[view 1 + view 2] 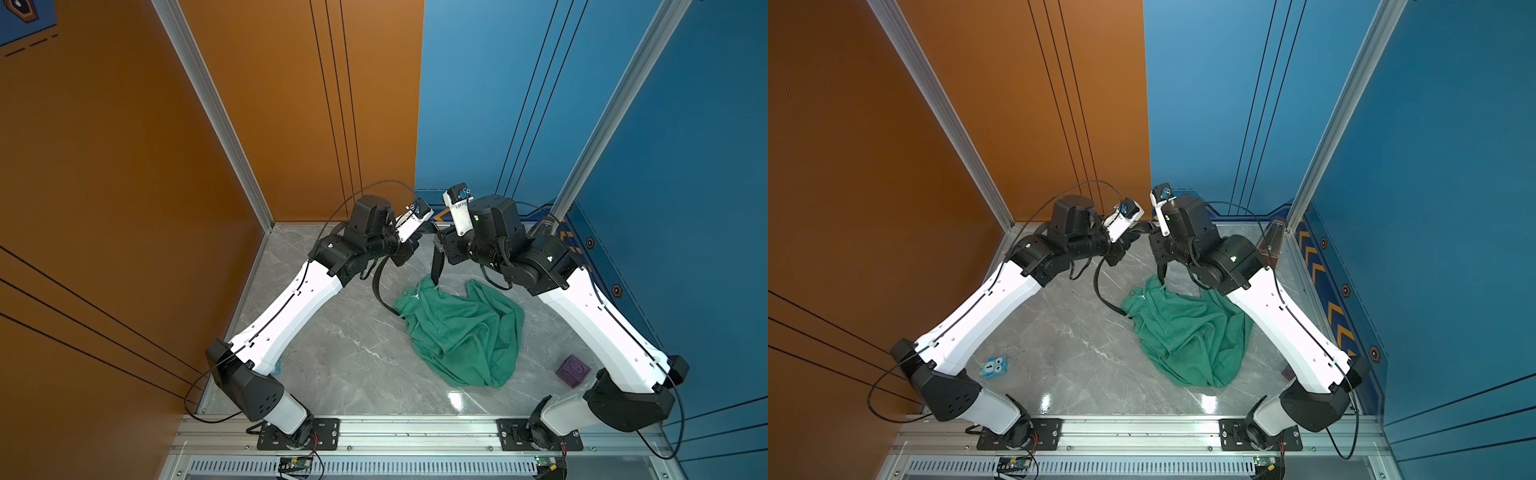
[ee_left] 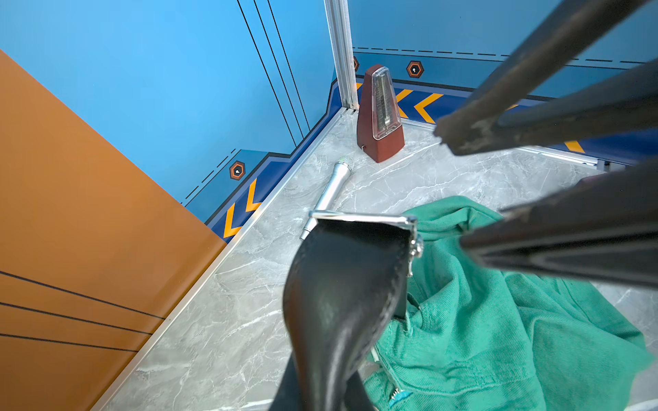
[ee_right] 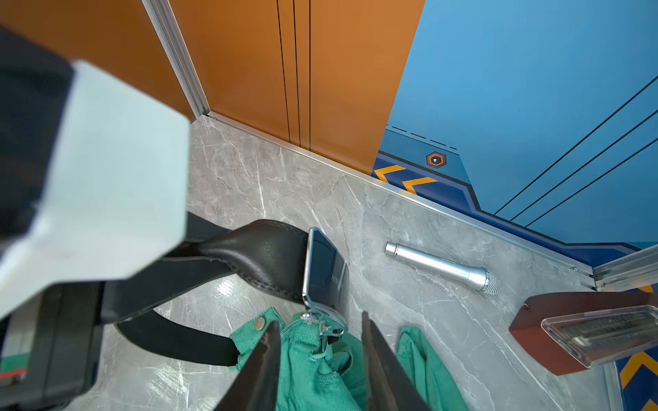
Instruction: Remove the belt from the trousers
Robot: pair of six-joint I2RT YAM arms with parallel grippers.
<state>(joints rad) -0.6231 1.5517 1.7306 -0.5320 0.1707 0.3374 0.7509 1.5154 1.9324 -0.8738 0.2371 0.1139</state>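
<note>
— What sort of place is this?
— A robotics lab cell: two white-and-black robot arms (image 1: pixel 286 307) bolted to a silver aluminium rail (image 1: pixel 415 432), over a grey marble-patterned tabletop (image 1: pixel 353 353), walled by an orange panel (image 1: pixel 104 166) and a blue panel (image 1: pixel 685 166) on aluminium posts (image 1: pixel 215 112).

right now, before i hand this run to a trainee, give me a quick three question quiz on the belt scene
1. Short answer: which gripper is clamped on the belt?
2. True or false: the belt is already fully out of the trousers.
3. Pick one: the silver thing lying near the metronome is A) a microphone, B) a spoon, C) a torch.

Key:
1. The left gripper.
2. False: the strap runs into the waistband.
3. A.
</note>
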